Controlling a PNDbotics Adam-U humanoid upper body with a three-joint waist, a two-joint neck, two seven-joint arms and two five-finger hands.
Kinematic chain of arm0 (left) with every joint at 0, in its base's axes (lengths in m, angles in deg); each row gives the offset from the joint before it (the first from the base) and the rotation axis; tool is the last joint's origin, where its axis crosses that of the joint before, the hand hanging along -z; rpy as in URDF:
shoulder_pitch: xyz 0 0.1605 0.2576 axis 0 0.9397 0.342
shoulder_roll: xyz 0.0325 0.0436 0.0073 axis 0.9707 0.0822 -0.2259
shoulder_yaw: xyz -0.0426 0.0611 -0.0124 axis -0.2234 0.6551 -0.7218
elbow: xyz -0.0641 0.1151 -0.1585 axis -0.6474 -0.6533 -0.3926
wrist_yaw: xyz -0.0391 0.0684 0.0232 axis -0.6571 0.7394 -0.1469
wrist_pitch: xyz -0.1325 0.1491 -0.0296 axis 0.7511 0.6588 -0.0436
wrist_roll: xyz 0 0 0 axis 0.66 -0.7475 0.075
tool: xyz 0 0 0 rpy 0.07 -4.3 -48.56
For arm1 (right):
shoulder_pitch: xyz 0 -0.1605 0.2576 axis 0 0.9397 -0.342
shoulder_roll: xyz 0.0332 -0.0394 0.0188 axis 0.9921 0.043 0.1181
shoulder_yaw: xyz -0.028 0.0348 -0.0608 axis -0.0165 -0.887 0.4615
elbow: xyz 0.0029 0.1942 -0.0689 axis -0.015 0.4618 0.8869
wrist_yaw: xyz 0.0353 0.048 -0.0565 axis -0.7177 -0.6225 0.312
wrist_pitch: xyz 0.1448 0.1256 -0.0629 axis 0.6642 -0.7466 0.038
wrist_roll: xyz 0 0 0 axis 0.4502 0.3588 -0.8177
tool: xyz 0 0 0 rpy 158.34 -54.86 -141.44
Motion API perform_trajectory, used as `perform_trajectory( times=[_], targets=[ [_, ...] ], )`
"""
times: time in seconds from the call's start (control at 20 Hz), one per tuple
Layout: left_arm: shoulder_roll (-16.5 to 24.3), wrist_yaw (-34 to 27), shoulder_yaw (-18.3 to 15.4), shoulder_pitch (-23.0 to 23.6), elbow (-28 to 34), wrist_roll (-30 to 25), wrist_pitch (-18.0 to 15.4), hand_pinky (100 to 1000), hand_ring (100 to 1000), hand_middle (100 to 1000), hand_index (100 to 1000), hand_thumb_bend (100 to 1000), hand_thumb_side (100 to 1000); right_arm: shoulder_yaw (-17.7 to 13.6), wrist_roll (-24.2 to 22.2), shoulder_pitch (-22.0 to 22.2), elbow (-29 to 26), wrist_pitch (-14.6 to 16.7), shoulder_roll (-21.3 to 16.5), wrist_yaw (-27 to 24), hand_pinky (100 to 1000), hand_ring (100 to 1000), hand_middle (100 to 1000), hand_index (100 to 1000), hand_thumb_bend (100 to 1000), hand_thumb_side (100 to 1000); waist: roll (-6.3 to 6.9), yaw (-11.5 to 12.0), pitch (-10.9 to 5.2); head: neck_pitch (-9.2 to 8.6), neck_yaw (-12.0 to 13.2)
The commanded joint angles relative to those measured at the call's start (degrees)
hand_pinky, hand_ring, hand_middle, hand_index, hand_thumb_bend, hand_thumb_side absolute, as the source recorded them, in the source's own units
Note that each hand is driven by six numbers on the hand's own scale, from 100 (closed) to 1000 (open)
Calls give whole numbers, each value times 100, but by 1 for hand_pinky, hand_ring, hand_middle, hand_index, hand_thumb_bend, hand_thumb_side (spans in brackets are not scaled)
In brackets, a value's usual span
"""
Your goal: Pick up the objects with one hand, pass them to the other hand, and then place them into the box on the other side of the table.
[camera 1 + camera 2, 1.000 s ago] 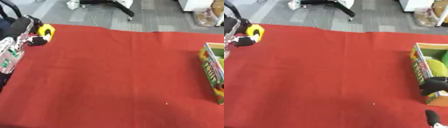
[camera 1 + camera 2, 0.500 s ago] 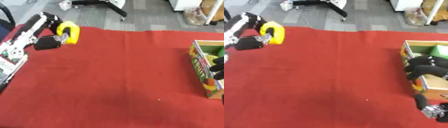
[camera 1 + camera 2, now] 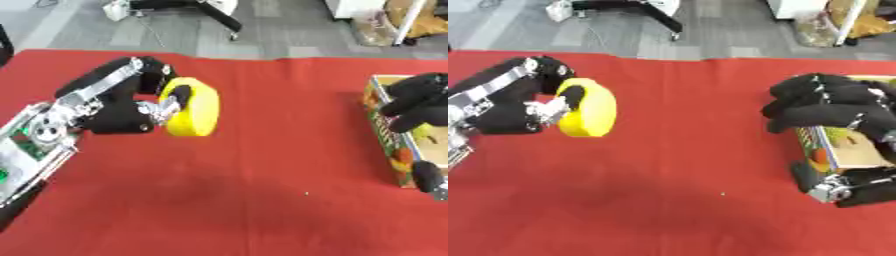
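Observation:
A thick yellow disc (image 3: 194, 113) is held edge-on above the red table (image 3: 245, 190), left of centre. My left hand (image 3: 131, 107) is shut on it, fingers over the top and thumb across its face. My right hand (image 3: 824, 105) hovers at the right, over the near-left edge of the box (image 3: 846, 150), fingers stretched out and holding nothing. The box is cardboard with a colourful printed side and stands at the table's right edge; part of it is hidden behind the right hand.
Beyond the table's far edge lies grey floor with a black chair base (image 3: 201, 10). A cardboard carton (image 3: 420, 20) stands at the far right. Bare red cloth stretches between the two hands.
My left hand has carried the yellow disc rightward and toward the table's middle. My right hand has risen into view in front of the box and moved left.

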Motion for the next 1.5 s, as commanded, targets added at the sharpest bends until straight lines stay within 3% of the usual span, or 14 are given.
perform_trajectory(
  times=[0.05, 0.25, 0.6, 1.15, 1.5],
  targets=[
    [31, -478, 258, -191, 125, -197, 207, 566, 446, 395, 539, 100, 576, 38, -60, -277, -117, 10, -48, 70, 854, 777, 735, 931, 100, 103, 64, -9, -183, 51, -22],
    [16, -790, 581, -343, 128, -373, 481, 567, 447, 397, 540, 100, 651, 136, 138, -561, -117, 10, 31, 518, 877, 792, 766, 930, 100, 148, 61, -8, -181, 72, -45],
    [-30, -1280, 943, -625, 128, -587, 796, 571, 451, 401, 544, 100, 718, 610, 614, -954, -117, 10, 243, 1407, 876, 785, 771, 897, 121, 220, 59, 24, -164, 102, -102],
    [-198, -1810, 1128, -936, 128, -531, 913, 574, 450, 399, 542, 100, 738, 1193, 1410, -1207, -117, 10, 629, 2758, 872, 778, 784, 874, 194, 297, 45, 77, -158, 120, -175],
    [-297, -2074, 1146, -1041, 128, -478, 906, 578, 451, 400, 543, 100, 737, 1343, 1900, -1176, -117, 10, 700, 3454, 881, 788, 812, 895, 233, 325, 39, 96, -153, 125, -191]
  ],
)
